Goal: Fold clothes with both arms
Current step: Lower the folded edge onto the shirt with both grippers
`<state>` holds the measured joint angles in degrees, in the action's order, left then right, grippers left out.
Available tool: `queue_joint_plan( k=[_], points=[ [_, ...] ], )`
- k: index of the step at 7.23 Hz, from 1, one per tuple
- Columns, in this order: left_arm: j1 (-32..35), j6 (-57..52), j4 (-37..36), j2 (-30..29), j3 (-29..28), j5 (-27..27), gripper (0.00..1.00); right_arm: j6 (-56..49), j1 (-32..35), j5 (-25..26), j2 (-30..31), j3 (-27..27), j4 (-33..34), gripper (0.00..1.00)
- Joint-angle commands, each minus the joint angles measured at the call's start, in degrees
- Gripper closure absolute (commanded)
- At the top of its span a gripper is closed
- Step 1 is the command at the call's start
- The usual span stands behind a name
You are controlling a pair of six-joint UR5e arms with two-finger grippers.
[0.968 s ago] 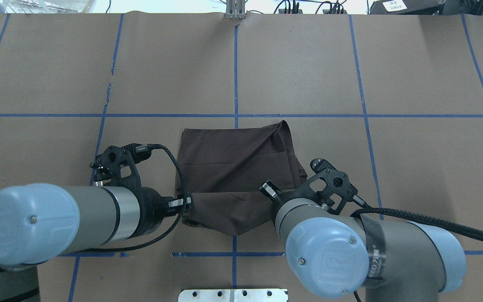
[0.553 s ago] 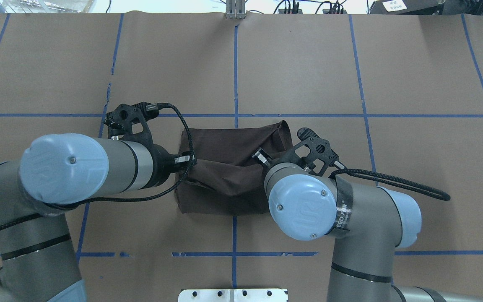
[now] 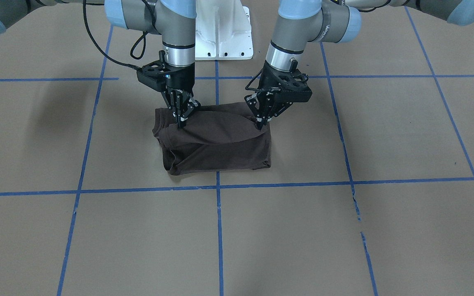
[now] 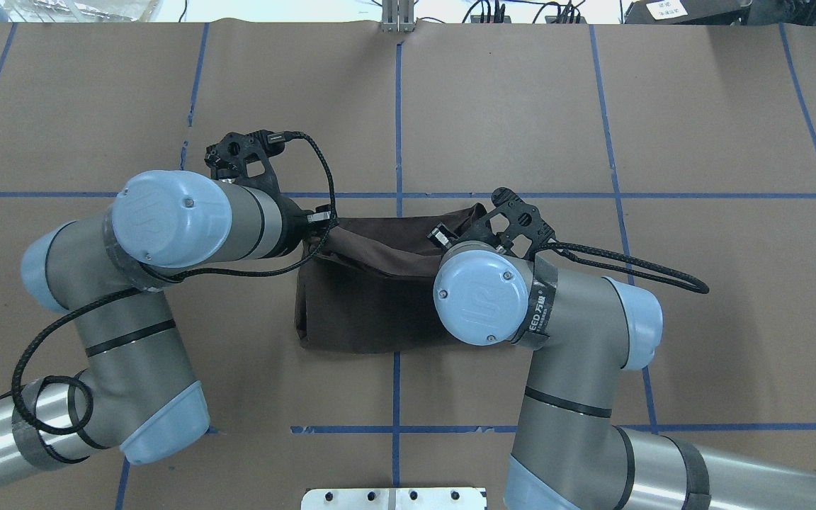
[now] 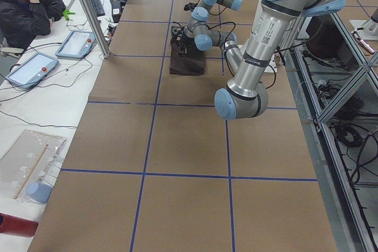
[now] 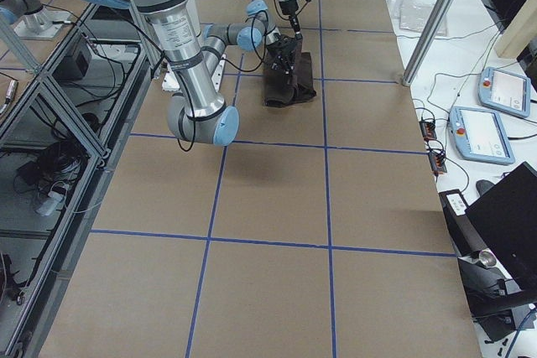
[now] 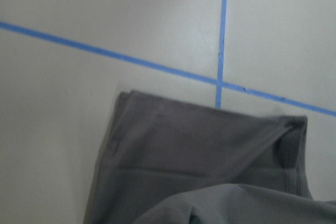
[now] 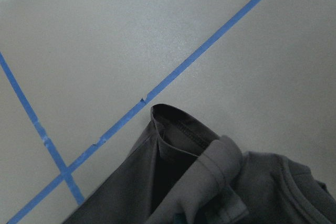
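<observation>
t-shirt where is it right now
In the overhead view the T-shirt lies mid-table across the central blue tape line, an edge held by left gripper and right gripper.

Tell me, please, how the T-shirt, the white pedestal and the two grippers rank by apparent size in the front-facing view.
1. T-shirt, largest.
2. white pedestal, though the frame's top edge crops it.
3. left gripper and right gripper: they look alike, so unranked.

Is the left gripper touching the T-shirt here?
Touching. In the exterior front-facing view the left gripper pinches the T-shirt at its lifted fold, with cloth rising to its tips.
</observation>
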<state>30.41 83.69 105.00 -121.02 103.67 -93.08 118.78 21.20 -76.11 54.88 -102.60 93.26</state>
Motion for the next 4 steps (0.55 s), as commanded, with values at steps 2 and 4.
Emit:
queue_joint_plan(
  k=[2,4],
  points=[
    [0.0,0.0,1.7,-0.4,-4.4,0.1,1.00,-1.5,0.8,0.1,-1.9,8.4,-7.6,1.00],
    [-0.2,-0.1,4.1,-0.4,-6.1,0.1,0.71,-5.1,1.0,0.1,-2.4,8.7,-7.2,0.28]
  ],
)
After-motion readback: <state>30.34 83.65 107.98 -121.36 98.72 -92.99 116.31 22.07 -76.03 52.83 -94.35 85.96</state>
